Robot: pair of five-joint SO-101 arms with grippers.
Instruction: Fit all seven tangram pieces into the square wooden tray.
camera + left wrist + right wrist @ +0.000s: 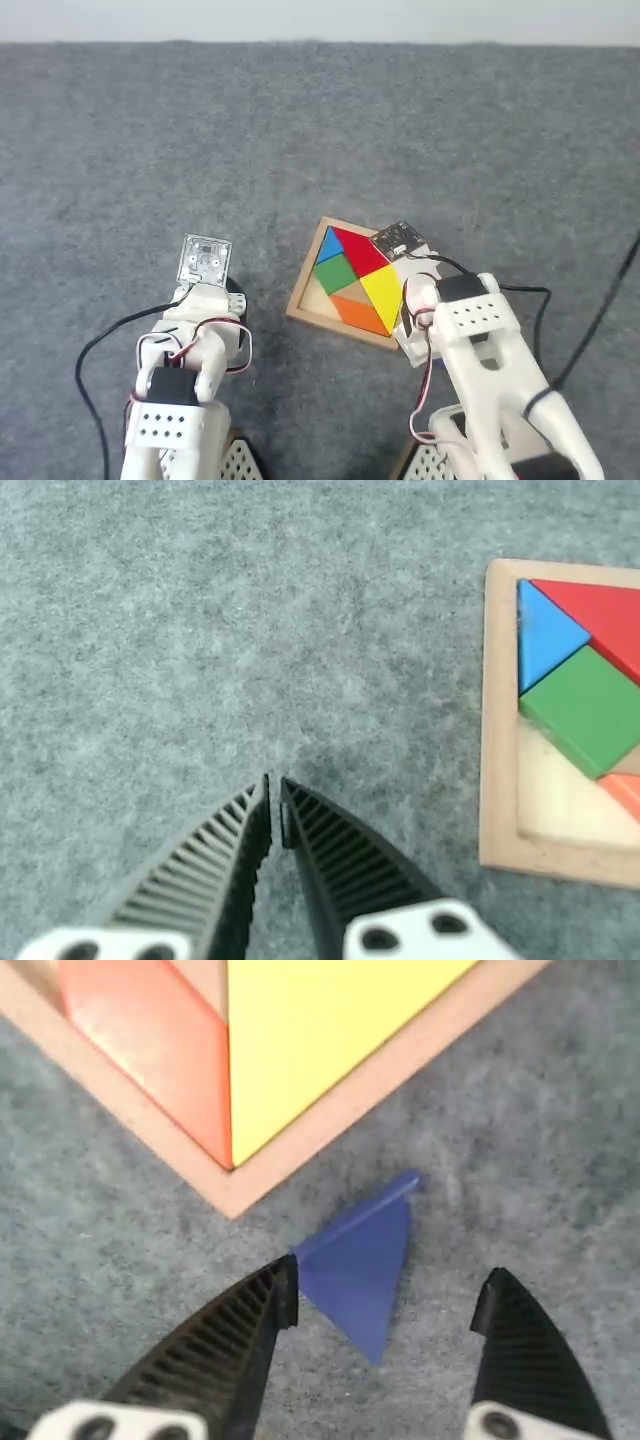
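The square wooden tray (305, 270) lies turned like a diamond at the table's middle. It holds a blue triangle (327, 245), a red triangle (358, 250), a green square (335, 273), a yellow triangle (383, 290) and an orange piece (358, 313). Bare wood (560, 800) shows beside the green square (590, 710). A darker blue triangle (360, 1265) lies flat on the carpet just off the tray's corner (390, 1063). My right gripper (390, 1280) is open around it, one finger (250, 1330) at its edge. My left gripper (272, 785) is shut and empty, left of the tray (500, 710).
Grey carpet covers the whole table. The left arm (195, 330) stands left of the tray; the right arm (470, 320) hangs over the tray's near right corner. Cables trail from the left arm toward the front edge and from the right arm off to the right.
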